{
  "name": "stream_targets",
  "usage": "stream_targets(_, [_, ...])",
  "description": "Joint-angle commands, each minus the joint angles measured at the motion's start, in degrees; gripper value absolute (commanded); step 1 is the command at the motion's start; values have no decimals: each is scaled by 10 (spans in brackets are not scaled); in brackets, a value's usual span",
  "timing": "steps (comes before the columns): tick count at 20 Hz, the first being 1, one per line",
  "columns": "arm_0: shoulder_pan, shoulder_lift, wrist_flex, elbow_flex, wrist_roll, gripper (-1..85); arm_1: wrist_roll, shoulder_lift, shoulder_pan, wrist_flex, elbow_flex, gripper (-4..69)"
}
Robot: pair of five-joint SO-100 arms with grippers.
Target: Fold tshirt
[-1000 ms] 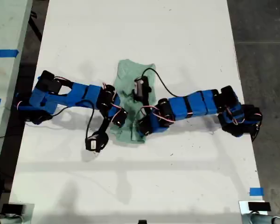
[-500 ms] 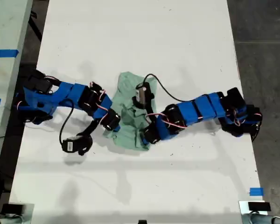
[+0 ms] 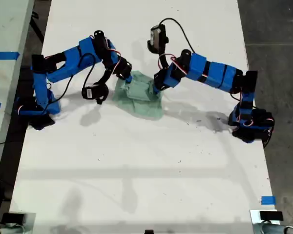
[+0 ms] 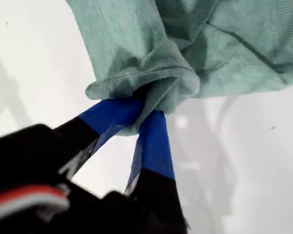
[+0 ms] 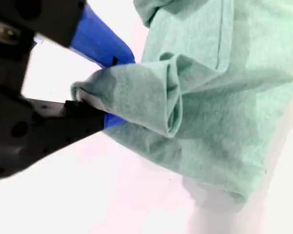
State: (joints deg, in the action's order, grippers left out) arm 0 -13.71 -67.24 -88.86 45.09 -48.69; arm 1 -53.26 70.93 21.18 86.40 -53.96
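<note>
1. The pale mint-green cloth tshirt (image 3: 139, 95) lies bunched on the white table (image 3: 151, 185), between both arms.
2. My first gripper (image 4: 145, 108) is clamped on a rolled hem fold; my second gripper (image 5: 100, 92) pinches a doubled edge.
3. Which arm is which cannot be told; both are equally near.
4. The fabric is soft, matte and creased.

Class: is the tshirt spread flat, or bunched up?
Bunched up: the tshirt sits in a crumpled heap, its edges pinched by both hands, folds overlapping in both wrist views.
</note>
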Motion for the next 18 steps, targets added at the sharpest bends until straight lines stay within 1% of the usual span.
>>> stream_targets(1, [-58,-4,30,-25,-51,0,-55,62,43,-25,11,-17])
stream_targets(3, [-78,40,58,-21,-77,0,-67,62,65,-74,-53,-17])
stream_targets(5, [-102,117,97,-22,-81,8,-63,61,81,-156,-146,-19])
stream_targets(6, [-120,161,112,-26,-78,57,-54,53,91,-191,-188,-19])
stream_targets(7, [-142,206,124,-37,-73,155,-44,37,105,-215,-218,25])
stream_targets(8, [-163,240,134,-46,-70,238,-33,12,120,-226,-233,95])
stream_targets(10, [-193,252,129,-51,-61,268,-16,-21,147,-227,-244,185])
stream_targets(12, [-198,197,95,-48,-61,274,-10,0,154,-207,-250,300])
stream_targets(13, [-194,156,73,-45,-59,277,-6,29,151,-192,-249,331])
stream_targets(15, [-179,60,39,-35,-54,265,4,91,138,-146,-236,335])
stream_targets(18, [-149,-76,-17,-11,-35,246,25,197,107,-74,-240,286])
